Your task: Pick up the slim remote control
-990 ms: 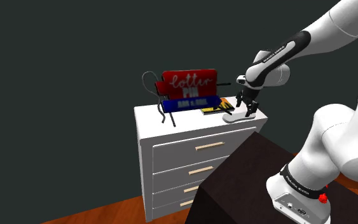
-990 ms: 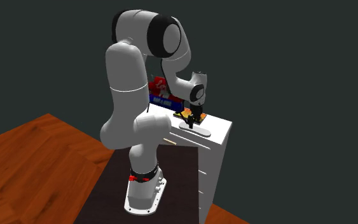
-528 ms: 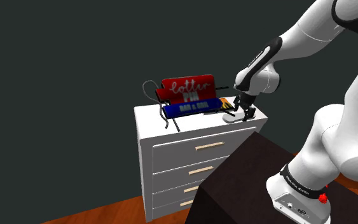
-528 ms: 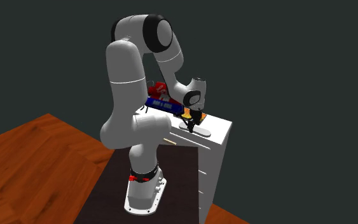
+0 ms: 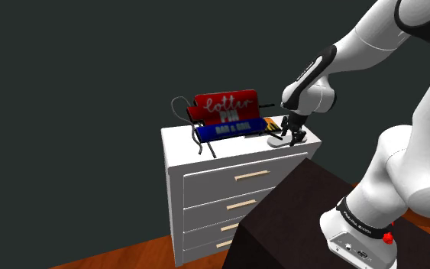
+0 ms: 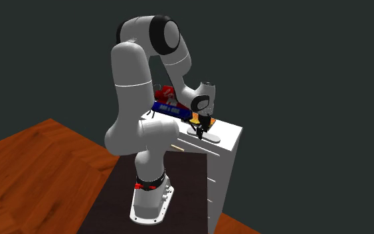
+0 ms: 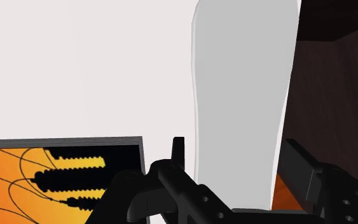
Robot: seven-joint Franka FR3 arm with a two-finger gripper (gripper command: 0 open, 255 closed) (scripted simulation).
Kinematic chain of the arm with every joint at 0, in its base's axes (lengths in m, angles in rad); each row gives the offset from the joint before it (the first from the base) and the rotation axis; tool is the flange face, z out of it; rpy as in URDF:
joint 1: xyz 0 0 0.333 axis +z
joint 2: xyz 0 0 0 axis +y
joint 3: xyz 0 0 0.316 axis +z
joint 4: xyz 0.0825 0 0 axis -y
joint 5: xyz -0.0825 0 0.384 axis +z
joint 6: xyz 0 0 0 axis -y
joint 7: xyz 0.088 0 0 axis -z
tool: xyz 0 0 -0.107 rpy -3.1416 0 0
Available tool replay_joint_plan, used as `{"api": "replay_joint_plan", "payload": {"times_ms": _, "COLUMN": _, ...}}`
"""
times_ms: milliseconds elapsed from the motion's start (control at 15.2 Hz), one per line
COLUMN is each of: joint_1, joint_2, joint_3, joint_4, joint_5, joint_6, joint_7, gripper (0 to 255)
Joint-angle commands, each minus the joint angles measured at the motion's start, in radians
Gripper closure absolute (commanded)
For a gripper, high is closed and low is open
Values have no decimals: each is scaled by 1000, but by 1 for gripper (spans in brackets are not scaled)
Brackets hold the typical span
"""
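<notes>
a: what carries it all?
b: a white chest of drawers (image 5: 228,179). on its top lie a pale grey slim remote (image 7: 244,95), an orange-and-black card (image 7: 44,178) just beside it, and a black wire rack (image 5: 195,136) holding a red-and-blue box (image 5: 224,115).

remote control (image 7: 244,95): we see plain pale grey, smooth, matt | dresser (image 5: 205,183): white, smooth, painted look | handles (image 5: 252,175): we read pale wood | floor (image 6: 32,153): reddish-brown wood boards | stand (image 5: 297,206): dark wood grain | arm (image 6: 135,80): glossy white shell
</notes>
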Motion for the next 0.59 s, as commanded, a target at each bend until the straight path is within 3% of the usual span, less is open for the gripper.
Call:
{"api": "replay_joint_plan", "payload": {"times_ms": 0, "joint_1": 0, "joint_2": 1, "joint_3": 0, "joint_4": 0, "joint_5": 1, "joint_6": 0, "joint_7": 0, "gripper": 255}}
{"api": "replay_joint_plan", "payload": {"times_ms": 132, "joint_1": -3, "joint_2": 4, "joint_3": 3, "joint_4": 1, "joint_5": 6, "joint_6": 1, "joint_7": -4, "gripper": 255}}
{"api": "replay_joint_plan", "payload": {"times_ms": 528, "joint_1": 92, "joint_2": -162, "joint_3": -148, "joint_4": -10, "joint_5": -311, "joint_6": -66, "joint_7": 224, "gripper": 255}}
